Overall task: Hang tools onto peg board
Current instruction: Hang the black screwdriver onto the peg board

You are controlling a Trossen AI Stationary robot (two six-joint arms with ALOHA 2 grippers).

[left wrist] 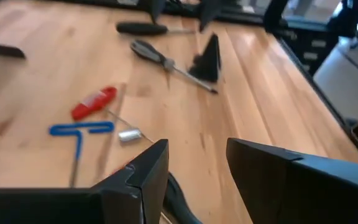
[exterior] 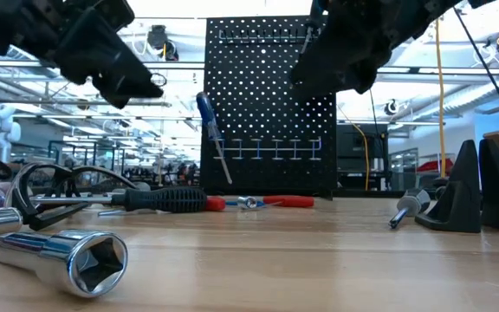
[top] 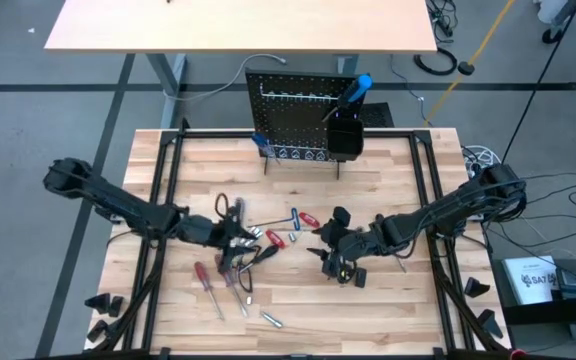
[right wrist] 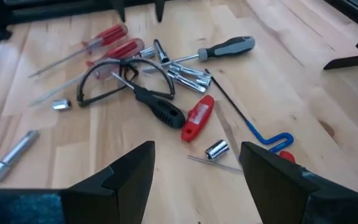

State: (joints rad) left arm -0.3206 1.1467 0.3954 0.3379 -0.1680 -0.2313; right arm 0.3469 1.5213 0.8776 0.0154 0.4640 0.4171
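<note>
**Both grippers open above the scattered tools, peg board at the far edge**

Nearest the low camera lies a chrome socket (exterior: pixel 59 260) on the wooden table (top: pixel 388 300). Behind it a black-handled screwdriver (exterior: pixel 158 200) lies on its side beside black-framed safety glasses. The tools (top: pixel 253 250) are scattered across the middle of the table: red-handled screwdrivers (right wrist: pixel 107 38), a grey-handled screwdriver (right wrist: pixel 225 48), a blue T-handled hex key (right wrist: pixel 269 138) and small silver bits. The left gripper (top: pixel 236 240) hangs over the left part of this pile, its jaws apart with nothing between them. The right gripper (top: pixel 333 255) hangs just right of the pile, jaws also apart and empty. At the table's far edge the peg board (top: pixel 303 125) stands upright, a blue-handled screwdriver (top: pixel 356 90) sticking out of its black box bin (top: pixel 345 135), another blue-handled one (exterior: pixel 212 130) hanging on its front
</note>
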